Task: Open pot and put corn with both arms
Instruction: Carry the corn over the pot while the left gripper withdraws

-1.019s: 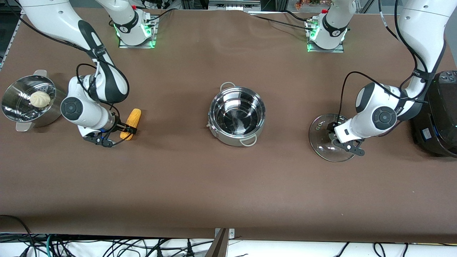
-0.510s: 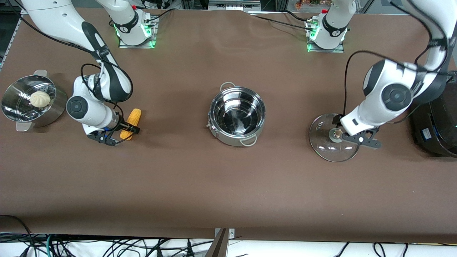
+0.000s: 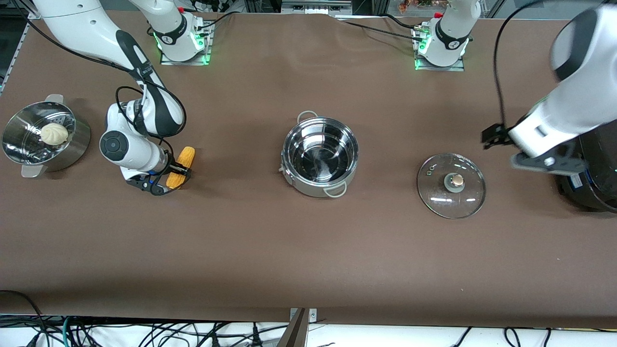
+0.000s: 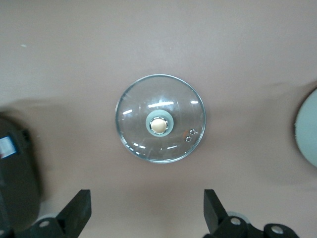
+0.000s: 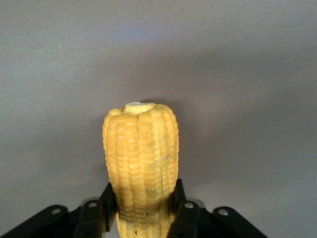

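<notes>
The steel pot [image 3: 320, 156] stands open and empty at the table's middle. Its glass lid [image 3: 451, 185] with a brass knob lies flat on the table toward the left arm's end; it also shows in the left wrist view [image 4: 160, 118]. My left gripper [image 3: 532, 152] is open and empty, raised high beside the lid, over the edge of the rice cooker; its fingers [image 4: 77, 210] stand wide apart. My right gripper [image 3: 169, 179] is shut on the yellow corn [image 3: 181, 167], with its fingers [image 5: 96, 210] pressed to both sides of the corn [image 5: 141, 153], still on the table.
A perforated steamer bowl [image 3: 29, 144] with a white bun [image 3: 54, 133] stands at the right arm's end. A big black rice cooker [image 3: 595, 164] stands at the left arm's end, next to the lid.
My left gripper let go of the lid's knob, rose and swung toward the rice cooker. My right gripper came down and closed on the corn.
</notes>
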Tool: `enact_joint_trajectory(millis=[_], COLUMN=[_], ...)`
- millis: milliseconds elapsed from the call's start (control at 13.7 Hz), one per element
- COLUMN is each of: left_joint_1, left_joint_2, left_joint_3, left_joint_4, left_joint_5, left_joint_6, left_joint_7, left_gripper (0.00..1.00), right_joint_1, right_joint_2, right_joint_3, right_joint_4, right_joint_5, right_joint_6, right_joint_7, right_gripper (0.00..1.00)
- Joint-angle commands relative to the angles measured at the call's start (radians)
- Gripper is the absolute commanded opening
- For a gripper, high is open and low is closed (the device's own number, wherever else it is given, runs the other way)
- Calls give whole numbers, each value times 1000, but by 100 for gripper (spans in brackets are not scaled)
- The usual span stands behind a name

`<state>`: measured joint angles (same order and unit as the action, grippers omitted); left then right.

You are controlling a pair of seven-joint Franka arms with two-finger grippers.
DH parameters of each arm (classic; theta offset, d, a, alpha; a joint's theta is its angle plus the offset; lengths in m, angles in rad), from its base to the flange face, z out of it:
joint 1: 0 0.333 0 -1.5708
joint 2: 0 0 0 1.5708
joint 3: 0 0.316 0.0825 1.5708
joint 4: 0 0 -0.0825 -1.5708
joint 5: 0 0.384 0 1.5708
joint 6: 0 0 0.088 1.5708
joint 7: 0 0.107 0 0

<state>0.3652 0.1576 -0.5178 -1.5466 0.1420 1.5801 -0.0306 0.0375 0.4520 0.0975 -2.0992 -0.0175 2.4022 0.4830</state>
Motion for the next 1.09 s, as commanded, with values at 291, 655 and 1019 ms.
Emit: enact_joint_trajectory(millis=[291,655,1019], left_joint_1=[-267,-367,-456], left_joint_2=[-88,-179,-202], left_joint_3=[344,456,564], left_joint_4=[51,-117,-156], left_joint_5=[-163,-121,-121], left_joint_6=[-52,72,83], left_joint_7=[8,38,72], left_gripper=[100,100,100], right_joint_1=[-5,-2,120], right_joint_2=[-82,-108,-21], right_joint_3=[91,266,311], right_joint_4=[148,402,571], right_joint_5=[13,54,53], right_joint_6=[-315,-576,-525], right_joint_7=[5,37,75], right_gripper=[0,0,0])
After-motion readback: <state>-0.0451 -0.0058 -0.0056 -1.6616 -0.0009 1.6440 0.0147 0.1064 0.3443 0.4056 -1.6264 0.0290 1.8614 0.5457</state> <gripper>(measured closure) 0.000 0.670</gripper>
